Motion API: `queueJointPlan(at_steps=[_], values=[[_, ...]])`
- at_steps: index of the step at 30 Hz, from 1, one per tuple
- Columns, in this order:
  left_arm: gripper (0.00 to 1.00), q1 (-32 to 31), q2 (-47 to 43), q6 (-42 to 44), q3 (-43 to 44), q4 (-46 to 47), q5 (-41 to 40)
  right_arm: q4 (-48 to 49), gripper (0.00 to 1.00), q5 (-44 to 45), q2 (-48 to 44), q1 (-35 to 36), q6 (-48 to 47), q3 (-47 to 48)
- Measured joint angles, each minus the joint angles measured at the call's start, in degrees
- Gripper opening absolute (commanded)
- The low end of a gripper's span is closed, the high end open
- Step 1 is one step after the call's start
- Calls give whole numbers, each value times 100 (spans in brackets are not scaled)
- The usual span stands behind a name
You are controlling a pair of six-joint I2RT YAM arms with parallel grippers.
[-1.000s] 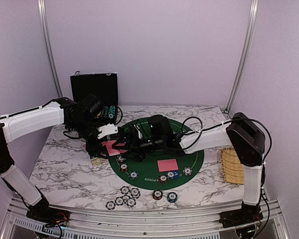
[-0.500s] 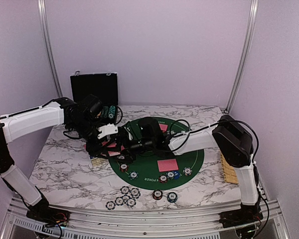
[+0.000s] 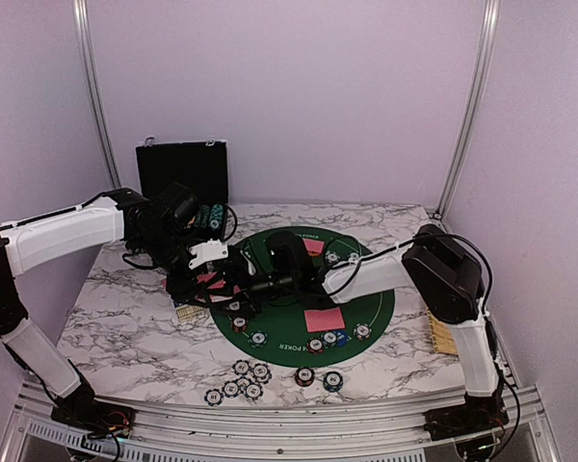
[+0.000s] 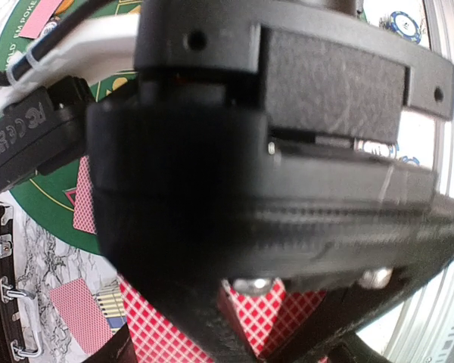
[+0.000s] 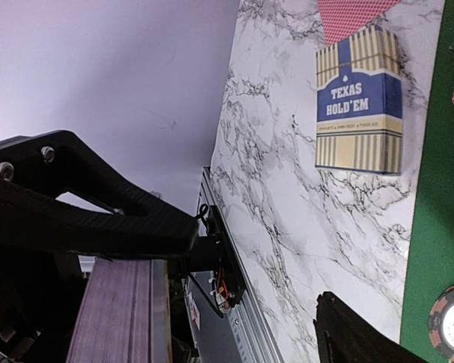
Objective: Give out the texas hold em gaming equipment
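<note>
My left gripper (image 3: pixel 215 280) is shut on a stack of red-backed playing cards (image 4: pixel 278 321), held over the left edge of the green mat (image 3: pixel 366 300). My right gripper (image 3: pixel 248 286) has reached across the mat and sits right against that stack; its body fills the left wrist view. Its jaws stand open (image 5: pixel 257 265) with nothing seen between them. One red card (image 3: pixel 325 320) lies face down on the mat, another (image 3: pixel 313 245) at the mat's far side. Striped poker chips (image 3: pixel 258 338) lie on the mat, and several more (image 3: pixel 246 379) near the table's front edge.
A blue and yellow Texas Hold'em card box (image 5: pixel 359 102) lies on the marble just left of the mat. The black case (image 3: pixel 183 171) stands open at the back left with teal chips (image 3: pixel 212 217) beside it. A woven tray (image 3: pixel 443 332) sits at the right edge.
The right arm has swung further left across the mat, bringing its gripper up against the left gripper's cards. The left arm has stayed put.
</note>
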Motion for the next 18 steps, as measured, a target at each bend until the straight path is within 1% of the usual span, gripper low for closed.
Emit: queueJointPlan(at_steps=[18], values=[[5, 0, 22, 0, 0, -46, -17, 155, 73, 37, -463, -236, -81, -629]])
